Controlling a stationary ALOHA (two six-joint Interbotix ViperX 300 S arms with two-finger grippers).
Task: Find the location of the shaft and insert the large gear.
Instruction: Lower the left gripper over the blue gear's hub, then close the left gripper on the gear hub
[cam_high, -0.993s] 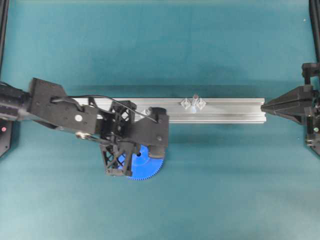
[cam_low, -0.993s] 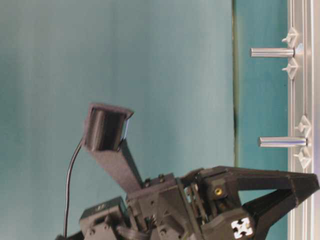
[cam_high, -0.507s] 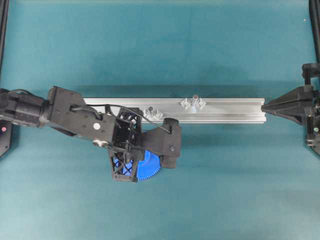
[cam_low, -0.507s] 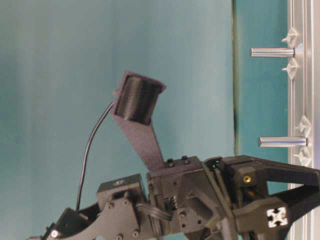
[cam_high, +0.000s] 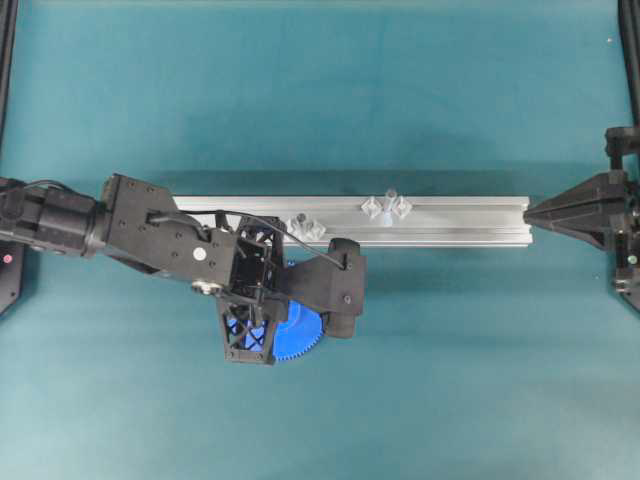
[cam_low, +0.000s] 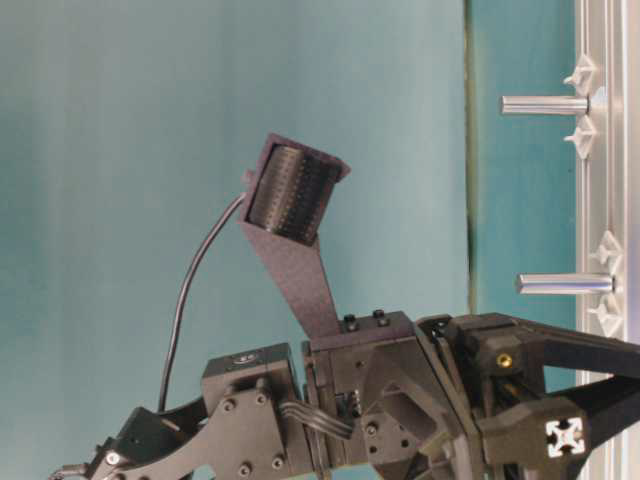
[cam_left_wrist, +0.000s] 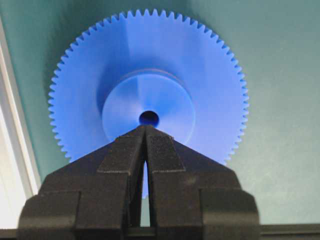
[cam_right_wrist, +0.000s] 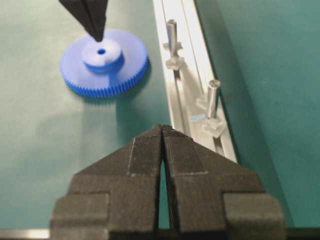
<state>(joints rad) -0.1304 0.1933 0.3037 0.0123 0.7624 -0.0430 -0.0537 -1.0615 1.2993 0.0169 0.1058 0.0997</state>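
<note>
Overhead: gear (cam_high: 300, 335) lies flat on the mat just beside the rail (cam_high: 470, 222), half hidden under the left gripper (cam_high: 262, 325). Left wrist: jaws pressed together, holding nothing, tips at the hub, probably locating its hole; hub faces up. Right wrist: right gripper (cam_right_wrist: 163, 131) closed and empty, parked; shaft (cam_right_wrist: 212, 99) upright on the rail, axis vertical.

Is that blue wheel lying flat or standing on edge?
Lying flat: the large gear rests on the green mat, hub and centre hole facing up.
</note>
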